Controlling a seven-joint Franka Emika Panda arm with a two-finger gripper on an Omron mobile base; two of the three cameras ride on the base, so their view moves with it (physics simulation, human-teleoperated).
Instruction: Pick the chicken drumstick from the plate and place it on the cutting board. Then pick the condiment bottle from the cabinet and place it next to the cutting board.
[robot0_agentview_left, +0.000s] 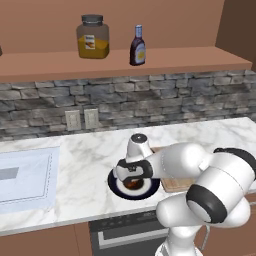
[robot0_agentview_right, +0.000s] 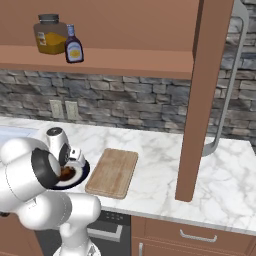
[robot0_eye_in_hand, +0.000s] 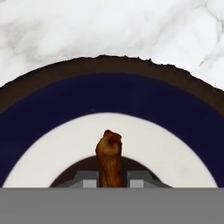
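My gripper (robot0_eye_in_hand: 111, 180) points straight down over the round navy plate (robot0_eye_in_hand: 109, 94) and is shut on the chicken drumstick (robot0_eye_in_hand: 109, 155), whose reddish-brown stub sticks out between the fingertips above the plate's dark centre. From the base, the hand (robot0_agentview_left: 133, 172) covers most of the plate (robot0_agentview_left: 149, 190), and a bit of meat (robot0_agentview_left: 132, 184) shows under it. The tan cutting board (robot0_agentview_right: 113, 172) lies just right of the plate (robot0_agentview_right: 84, 172); the arm partly hides the board (robot0_agentview_left: 175, 184). The condiment bottle (robot0_agentview_left: 138, 46) stands upright on the cabinet shelf (robot0_agentview_left: 175, 59).
A wide glass jar (robot0_agentview_left: 93, 37) of orange filling stands left of the bottle. A flat pale-blue mat lies on the counter at far left. A tall wooden panel (robot0_agentview_right: 202, 100) hangs down at the right, ending just above the marble counter (robot0_agentview_right: 165, 150).
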